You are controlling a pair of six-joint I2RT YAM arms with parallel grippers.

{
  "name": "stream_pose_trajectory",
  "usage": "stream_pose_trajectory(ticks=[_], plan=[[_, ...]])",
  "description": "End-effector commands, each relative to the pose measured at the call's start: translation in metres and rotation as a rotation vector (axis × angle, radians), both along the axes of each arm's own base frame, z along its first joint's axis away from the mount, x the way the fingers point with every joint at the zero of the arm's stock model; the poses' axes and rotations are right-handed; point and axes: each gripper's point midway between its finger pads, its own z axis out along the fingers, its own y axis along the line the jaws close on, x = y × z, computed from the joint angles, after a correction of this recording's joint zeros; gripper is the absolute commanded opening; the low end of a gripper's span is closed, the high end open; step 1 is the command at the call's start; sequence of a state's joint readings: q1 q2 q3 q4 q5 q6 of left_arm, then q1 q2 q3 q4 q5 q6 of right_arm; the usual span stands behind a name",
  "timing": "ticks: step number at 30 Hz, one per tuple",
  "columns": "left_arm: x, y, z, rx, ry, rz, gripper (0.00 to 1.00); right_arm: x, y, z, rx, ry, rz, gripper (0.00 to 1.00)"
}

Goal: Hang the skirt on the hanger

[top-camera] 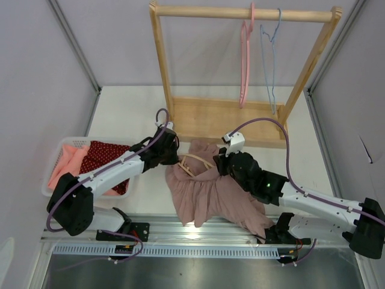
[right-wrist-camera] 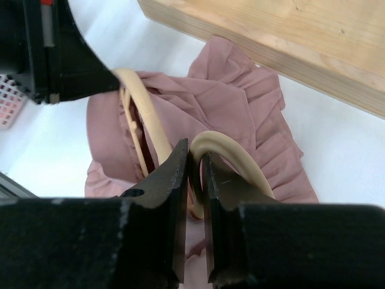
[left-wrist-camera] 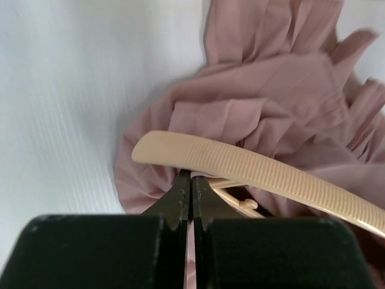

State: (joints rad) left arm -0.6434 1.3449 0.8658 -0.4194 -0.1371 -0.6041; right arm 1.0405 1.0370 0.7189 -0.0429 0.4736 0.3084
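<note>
A dusty pink pleated skirt [top-camera: 210,192] lies crumpled on the white table between my arms. A cream plastic hanger [top-camera: 194,162] rests on its upper part. My left gripper [top-camera: 173,152] is at the hanger's left end. In the left wrist view its jaws [left-wrist-camera: 191,180] are shut just under the ribbed hanger arm [left-wrist-camera: 271,174], with a strip of pink skirt fabric [left-wrist-camera: 271,78] between them. My right gripper [top-camera: 221,162] is at the hanger's right side. In the right wrist view its jaws [right-wrist-camera: 195,150] are shut on the hanger's curved hook [right-wrist-camera: 240,162], above the skirt [right-wrist-camera: 240,102].
A wooden rack [top-camera: 222,117] stands behind the skirt, its base [right-wrist-camera: 289,36] close to my right gripper. A pink hanger [top-camera: 245,54] and a blue hanger [top-camera: 271,60] hang on its rail. A white basket [top-camera: 55,150] at the left holds a red dotted garment [top-camera: 105,159] and a coral cloth [top-camera: 66,159].
</note>
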Motion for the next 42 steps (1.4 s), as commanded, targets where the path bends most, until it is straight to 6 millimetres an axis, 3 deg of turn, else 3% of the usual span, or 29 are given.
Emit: stream_pose_trajectory(ticks=[1, 4, 7, 15, 20, 24, 28, 38, 42], plan=[[0.010, 0.017, -0.003, 0.051, -0.005, 0.058, 0.00, -0.002, 0.010, 0.057, 0.162, -0.084, 0.030, 0.00], [0.018, 0.030, -0.003, 0.033, -0.027, 0.114, 0.00, -0.010, 0.005, 0.059, 0.172, -0.081, 0.048, 0.00], [0.021, 0.031, -0.005, 0.040, -0.019, 0.102, 0.00, -0.017, -0.003, 0.062, 0.203, -0.089, 0.054, 0.00], [0.016, 0.016, -0.018, 0.005, 0.021, 0.055, 0.00, -0.017, 0.008, 0.074, 0.258, -0.097, 0.089, 0.00], [0.008, -0.012, -0.019, -0.023, 0.011, -0.035, 0.00, -0.006, 0.013, 0.072, 0.267, -0.108, 0.068, 0.00], [0.002, -0.021, -0.030, -0.006, 0.018, -0.045, 0.00, 0.002, 0.026, 0.070, 0.293, -0.074, 0.090, 0.00], [0.008, -0.004, -0.030, 0.028, -0.007, 0.040, 0.00, -0.005, 0.029, 0.068, 0.284, -0.054, 0.118, 0.00], [0.032, 0.045, -0.017, 0.029, -0.056, 0.215, 0.00, -0.023, 0.009, 0.069, 0.330, -0.024, 0.119, 0.00], [0.033, 0.041, -0.021, 0.015, -0.050, 0.172, 0.00, -0.026, 0.006, 0.065, 0.345, -0.009, 0.122, 0.00]])
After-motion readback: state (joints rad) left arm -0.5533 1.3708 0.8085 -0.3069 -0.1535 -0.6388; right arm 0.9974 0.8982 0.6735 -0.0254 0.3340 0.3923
